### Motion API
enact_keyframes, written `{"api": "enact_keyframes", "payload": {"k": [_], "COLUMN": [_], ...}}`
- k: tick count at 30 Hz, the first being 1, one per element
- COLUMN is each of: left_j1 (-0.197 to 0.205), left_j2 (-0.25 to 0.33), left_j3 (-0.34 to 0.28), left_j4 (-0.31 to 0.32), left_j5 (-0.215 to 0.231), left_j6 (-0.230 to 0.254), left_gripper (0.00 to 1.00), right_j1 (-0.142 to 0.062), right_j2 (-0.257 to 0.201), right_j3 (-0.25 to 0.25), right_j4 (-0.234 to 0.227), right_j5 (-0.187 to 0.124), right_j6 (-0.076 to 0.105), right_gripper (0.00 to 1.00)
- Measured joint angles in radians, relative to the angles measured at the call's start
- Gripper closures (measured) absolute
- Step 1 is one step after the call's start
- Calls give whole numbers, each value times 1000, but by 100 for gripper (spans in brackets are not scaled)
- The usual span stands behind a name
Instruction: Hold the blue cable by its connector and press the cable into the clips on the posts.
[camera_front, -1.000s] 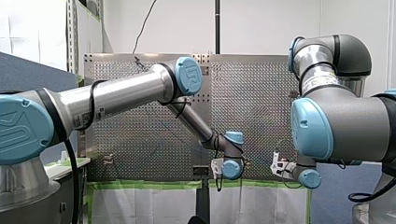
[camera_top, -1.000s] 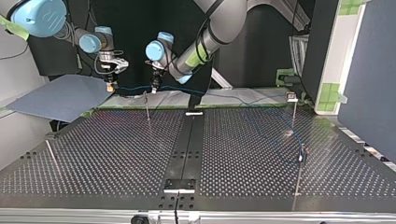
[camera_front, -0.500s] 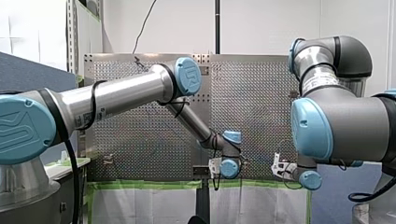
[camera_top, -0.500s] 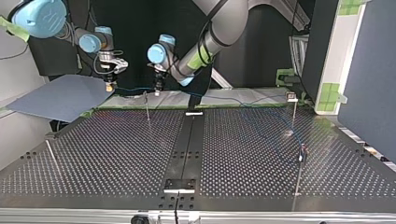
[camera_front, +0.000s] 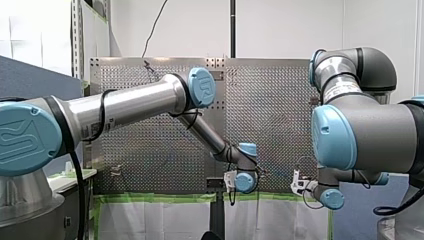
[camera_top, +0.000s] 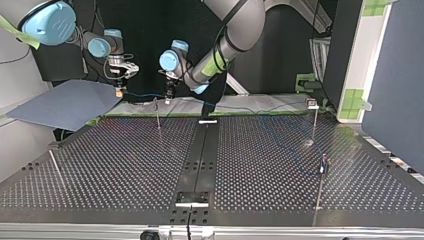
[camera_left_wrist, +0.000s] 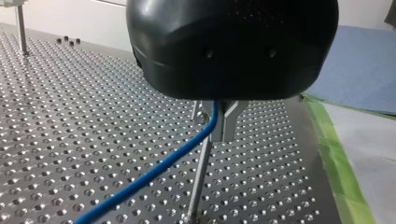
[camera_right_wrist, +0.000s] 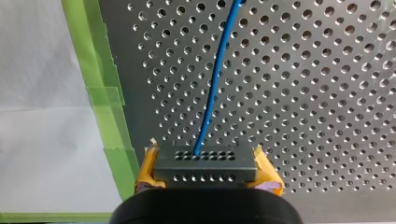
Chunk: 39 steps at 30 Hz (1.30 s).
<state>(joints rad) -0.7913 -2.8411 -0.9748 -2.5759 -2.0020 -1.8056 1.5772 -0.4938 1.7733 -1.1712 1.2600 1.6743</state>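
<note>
The blue cable (camera_right_wrist: 214, 84) runs out of a dark grey perforated connector (camera_right_wrist: 205, 156). My right gripper (camera_right_wrist: 206, 171) is shut on that connector with its yellow pads (camera_right_wrist: 148, 169), above the table's taped edge. In the top view my right gripper (camera_top: 119, 90) hangs at the far left, and the cable (camera_top: 145, 94) stretches across to my left gripper (camera_top: 169, 97). In the left wrist view my left gripper (camera_left_wrist: 216, 122) is shut on the cable (camera_left_wrist: 163, 163), just above a thin metal post (camera_left_wrist: 200, 171). The post's clip is hidden behind the fingers.
More posts stand on the perforated table (camera_top: 125, 165): one near the grippers (camera_top: 157, 114), two at the top view's right (camera_top: 314, 119) (camera_top: 320, 185), one leaning at its left (camera_top: 56, 167). A blue-grey mat (camera_top: 65, 104) and green tape (camera_right_wrist: 105, 93) border the far edge.
My left gripper has shifted slightly to the top view's right and a little lower with the cable. My right gripper has stayed almost still, holding the connector.
</note>
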Motion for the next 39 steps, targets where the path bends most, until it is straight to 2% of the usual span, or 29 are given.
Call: {"api": "enact_keyframes", "payload": {"k": [4, 17, 29, 39], "left_j1": [7, 32, 49, 53], "left_j2": [-1, -2, -5, -50], "left_j3": [6, 10, 33, 82], "left_j4": [-1, 7, 5, -18], "left_j5": [3, 59, 75, 81], "left_j6": [-2, -24, -24, -26], "left_gripper": [100, 100, 100, 100], "right_j1": [2, 4, 8, 13], "right_j2": [0, 1, 2, 3], "right_j3": [-7, -18, -28, -33], "right_j4": [2, -11, -13, -14], "right_j5": [0, 0, -2, -1], "right_j6": [0, 7, 8, 5], "right_gripper": [100, 100, 100, 100]}}
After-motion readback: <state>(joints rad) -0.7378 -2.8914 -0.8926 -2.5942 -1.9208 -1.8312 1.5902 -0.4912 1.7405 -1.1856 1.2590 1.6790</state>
